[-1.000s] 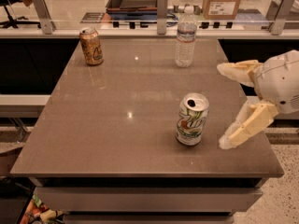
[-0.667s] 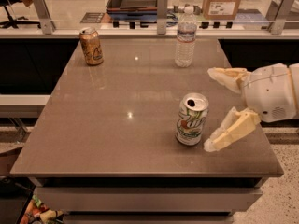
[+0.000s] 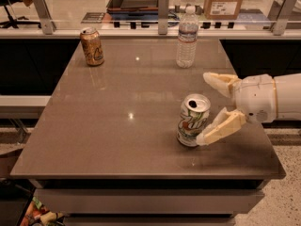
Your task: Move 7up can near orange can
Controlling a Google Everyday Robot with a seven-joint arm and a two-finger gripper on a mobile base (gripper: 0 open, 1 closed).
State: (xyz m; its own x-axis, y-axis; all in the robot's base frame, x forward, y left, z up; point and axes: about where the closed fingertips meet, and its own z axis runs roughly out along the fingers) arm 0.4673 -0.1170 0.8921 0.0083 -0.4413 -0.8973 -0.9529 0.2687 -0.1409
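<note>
The 7up can, white with green script and a silver top, stands upright on the grey-brown table, right of centre near the front. The orange can stands upright at the table's far left. My gripper reaches in from the right, open, with its pale fingers spread: the near finger is right beside the 7up can's lower right side and the far finger is behind and to the right of it. The can is not enclosed.
A clear plastic water bottle stands at the table's far edge, right of centre. A railing with posts runs behind the table. A cardboard box sits beyond it. The table's front edge is close to the 7up can.
My gripper has moved left toward the 7up can, bringing the near finger up beside it. The cans and bottle have not moved.
</note>
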